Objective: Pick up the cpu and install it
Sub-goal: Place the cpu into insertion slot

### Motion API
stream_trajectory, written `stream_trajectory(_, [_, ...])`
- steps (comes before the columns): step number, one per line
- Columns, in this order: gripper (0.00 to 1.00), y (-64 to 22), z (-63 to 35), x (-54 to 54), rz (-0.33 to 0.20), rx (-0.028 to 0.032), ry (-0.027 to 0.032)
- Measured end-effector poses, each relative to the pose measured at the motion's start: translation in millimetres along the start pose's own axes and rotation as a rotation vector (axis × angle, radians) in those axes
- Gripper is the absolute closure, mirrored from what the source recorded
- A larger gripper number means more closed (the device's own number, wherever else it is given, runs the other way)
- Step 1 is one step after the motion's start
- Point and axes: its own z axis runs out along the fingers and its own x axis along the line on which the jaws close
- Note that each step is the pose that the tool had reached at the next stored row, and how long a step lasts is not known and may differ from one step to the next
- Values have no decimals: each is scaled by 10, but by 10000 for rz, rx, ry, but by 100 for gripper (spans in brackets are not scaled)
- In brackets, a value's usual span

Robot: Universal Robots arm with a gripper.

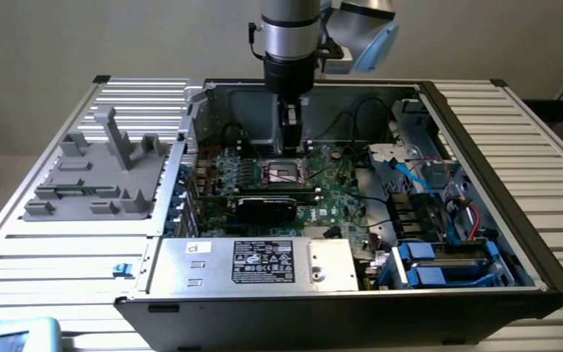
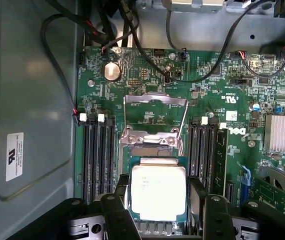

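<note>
The cpu point(image 2: 157, 192), a flat square chip with a dull silver top and a thin green edge, sits between my two black fingers point(image 2: 121, 190) and hangs over the open socket. My gripper point(image 2: 158, 194) is shut on its two opposite sides. The socket's metal load plate point(image 2: 150, 137) and lever frame stand flipped open just beyond it on the green motherboard point(image 2: 207, 100). In the exterior view my gripper point(image 1: 289, 143) points straight down inside the open computer case, a little above the socket point(image 1: 286, 174).
Memory slots point(image 2: 97, 155) flank the socket on both sides. A black graphics card point(image 1: 267, 207) lies in front of the socket, and a white-labelled silver power supply point(image 1: 252, 264) nearer still. Black cables point(image 2: 147, 55) cross the board. A grey fixture point(image 1: 96, 176) stands outside the case, at the exterior view's left.
</note>
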Motion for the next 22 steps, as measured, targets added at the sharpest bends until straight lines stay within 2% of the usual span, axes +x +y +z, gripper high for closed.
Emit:
stream_trajectory(15, [44, -59, 270, -11, 281, 3, -6])
stream_trajectory(22, [44, -60, 286, -11, 307, 2, -2])
